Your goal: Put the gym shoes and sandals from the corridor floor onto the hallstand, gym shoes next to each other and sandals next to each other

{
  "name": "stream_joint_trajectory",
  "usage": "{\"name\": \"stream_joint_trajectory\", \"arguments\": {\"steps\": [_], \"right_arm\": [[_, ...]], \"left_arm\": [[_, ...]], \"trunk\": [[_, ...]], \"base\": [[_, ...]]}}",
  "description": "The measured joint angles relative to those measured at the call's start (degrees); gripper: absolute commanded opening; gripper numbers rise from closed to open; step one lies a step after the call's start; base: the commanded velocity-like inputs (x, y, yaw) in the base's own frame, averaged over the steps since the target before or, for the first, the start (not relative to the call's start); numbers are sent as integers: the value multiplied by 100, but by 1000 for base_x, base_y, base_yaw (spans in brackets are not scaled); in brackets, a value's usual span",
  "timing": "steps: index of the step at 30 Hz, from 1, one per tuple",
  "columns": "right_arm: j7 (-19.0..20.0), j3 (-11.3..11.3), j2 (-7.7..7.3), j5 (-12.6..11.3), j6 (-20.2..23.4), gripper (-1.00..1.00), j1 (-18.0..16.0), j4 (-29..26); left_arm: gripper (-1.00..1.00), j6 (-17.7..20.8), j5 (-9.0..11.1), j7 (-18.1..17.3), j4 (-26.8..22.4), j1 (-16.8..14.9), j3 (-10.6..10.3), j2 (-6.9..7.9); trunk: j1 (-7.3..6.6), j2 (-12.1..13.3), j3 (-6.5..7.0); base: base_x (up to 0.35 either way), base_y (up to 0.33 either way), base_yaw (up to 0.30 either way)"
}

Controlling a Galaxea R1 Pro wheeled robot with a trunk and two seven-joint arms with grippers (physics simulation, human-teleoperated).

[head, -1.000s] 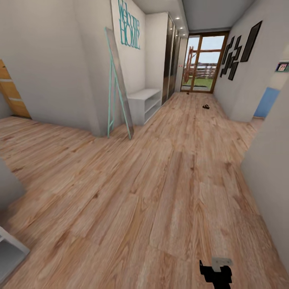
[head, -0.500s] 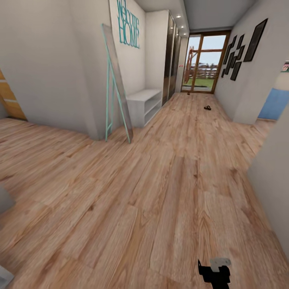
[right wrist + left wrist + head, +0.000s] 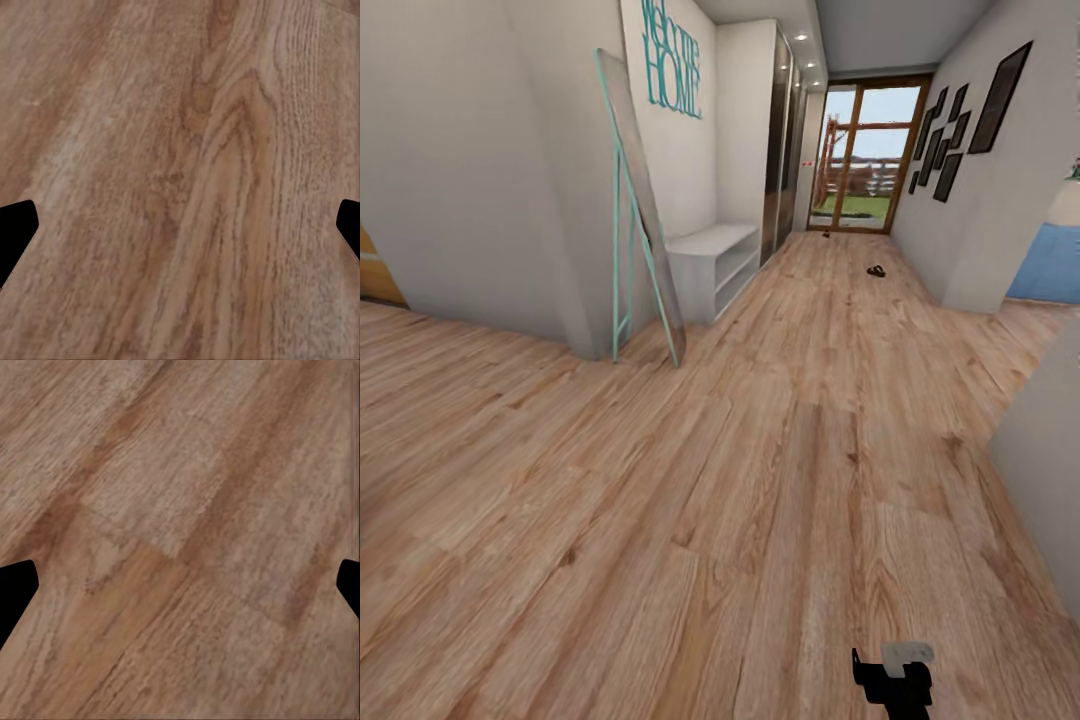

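Corridor floor stretching ahead, wood planks, toward glass door at far end. Dark sandal lying on floor far down corridor, near right wall. Smaller dark item by door, too small to identify. White low rack against left wall, past leaning mirror; shelves look bare. Left gripper spread wide over bare floor, holding nothing. Right gripper likewise wide apart, empty, over planks.
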Motion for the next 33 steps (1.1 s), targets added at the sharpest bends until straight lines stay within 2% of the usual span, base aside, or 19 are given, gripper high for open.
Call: {"name": "stream_joint_trajectory", "arguments": {"steps": [33], "right_arm": [[-1, 0, 2, 0, 0, 100, 0, 2]], "left_arm": [[100, 0, 31, 1, 0, 0, 0, 0]], "trunk": [[0, 0, 0]], "base": [[336, 0, -255]]}}
